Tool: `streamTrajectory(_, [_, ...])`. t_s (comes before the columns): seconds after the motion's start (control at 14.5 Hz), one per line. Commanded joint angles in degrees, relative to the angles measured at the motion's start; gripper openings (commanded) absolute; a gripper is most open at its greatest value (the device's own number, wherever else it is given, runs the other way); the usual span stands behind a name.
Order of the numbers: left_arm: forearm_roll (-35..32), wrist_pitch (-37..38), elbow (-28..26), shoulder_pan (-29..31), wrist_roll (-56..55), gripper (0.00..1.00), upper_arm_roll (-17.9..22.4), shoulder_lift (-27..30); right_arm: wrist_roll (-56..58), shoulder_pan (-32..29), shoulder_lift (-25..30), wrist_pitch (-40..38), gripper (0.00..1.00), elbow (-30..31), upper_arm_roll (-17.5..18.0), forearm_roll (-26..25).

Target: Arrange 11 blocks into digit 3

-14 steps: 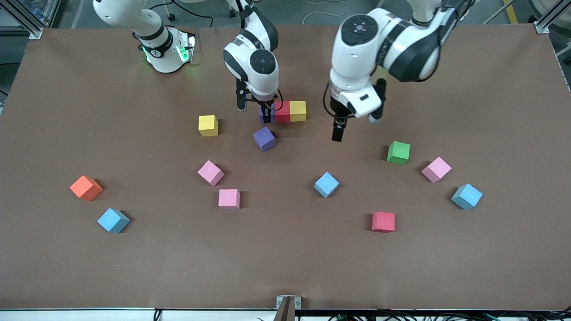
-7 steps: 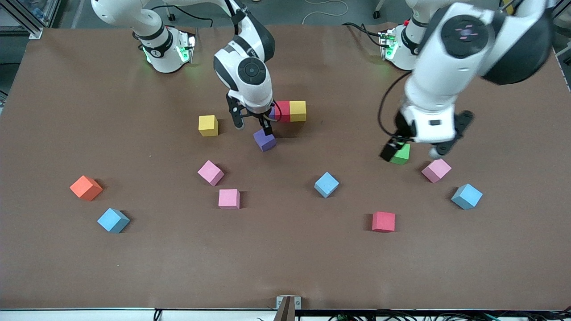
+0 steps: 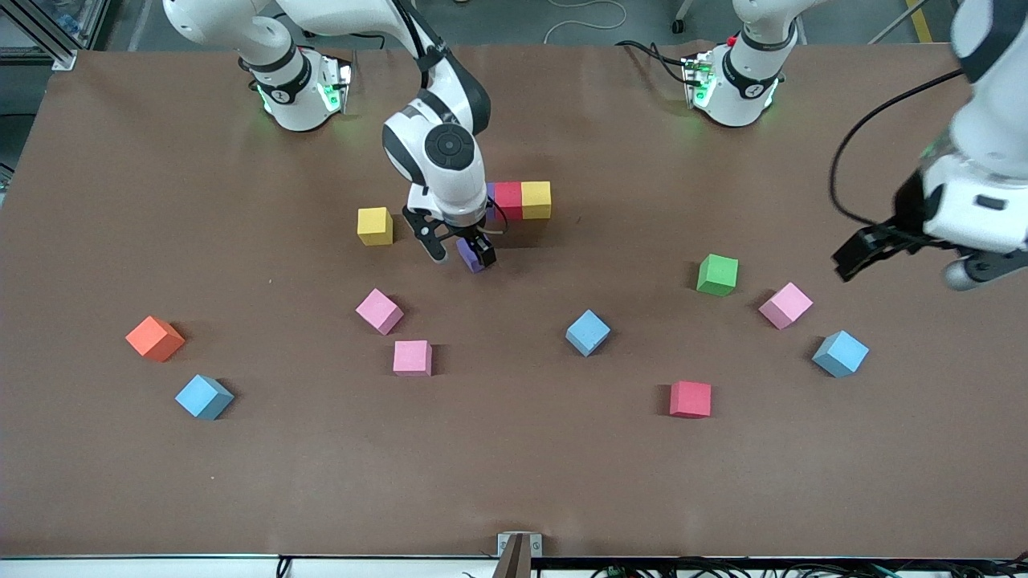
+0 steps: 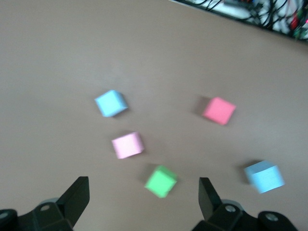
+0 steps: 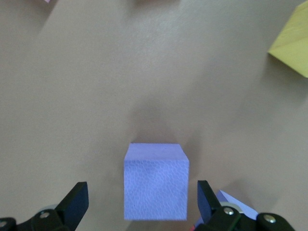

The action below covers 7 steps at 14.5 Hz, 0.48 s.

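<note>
purple block [image 5: 156,180] | between open right fingers [image 5: 73,202] | untouched

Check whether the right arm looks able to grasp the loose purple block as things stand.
Probably yes. The right gripper is open directly over the purple block, with a finger on either side of it in the right wrist view. The neighbouring row sits right at the right-hand finger.

Straddling the loose purple foam cube [image 5: 156,180] with fingers spread, bare table [image 3: 514,482] showing on both flanks; crowding just past one fingertip, the row's placed purple foam cube [image 5: 231,204].
</note>
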<state>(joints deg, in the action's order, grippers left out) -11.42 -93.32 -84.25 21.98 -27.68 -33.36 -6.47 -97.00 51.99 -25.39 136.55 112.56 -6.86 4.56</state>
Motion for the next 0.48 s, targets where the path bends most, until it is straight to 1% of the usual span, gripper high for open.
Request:
streamTrajectory(0.0, [0.43, 3.13, -1.52, -12.07, 8.41, 1.00, 14.92, 4.26, 1.11, -0.92, -1.76, 1.09, 1.00, -0.94, 0.88, -0.17])
streamTrajectory(0.07, [0.78, 4.01, -1.53, -17.01, 11.04, 1.00, 20.21, 5.05, 1.20, -0.93, -2.29, 1.18, 1.00, -1.03, 0.88, 0.88])
streamTrajectory(0.14, [1.31, 4.46, -1.70, -19.50, 13.33, 1.00, 23.57, 5.58, 1.28, -0.84, -2.73, 1.27, 1.00, -1.03, 0.88, 1.76])
streamTrajectory(0.21, [1.92, 5.50, -1.79, -19.87, 15.53, 1.00, 25.17, 6.03, 1.28, -0.75, -3.17, 1.61, 1.00, -1.03, 0.88, 1.85])
streamTrajectory(0.28, [3.06, 6.30, -2.49, -19.87, 17.38, 1.00, 25.80, 6.90, 1.37, -0.66, -3.61, 1.62, 1.00, -1.03, 0.88, 1.86])
streamTrajectory(0.35, [3.94, 6.39, -4.15, -20.40, 19.66, 1.00, 28.59, 8.74, 1.37, -0.66, -3.70, 1.62, 1.00, -0.94, 0.97, 1.86])
streamTrajectory(0.42, [4.64, 6.48, -6.08, -21.27, 21.51, 1.00, 30.36, 10.49, 1.37, -0.58, -3.70, 1.62, 1.00, -0.94, 0.97, 1.86])
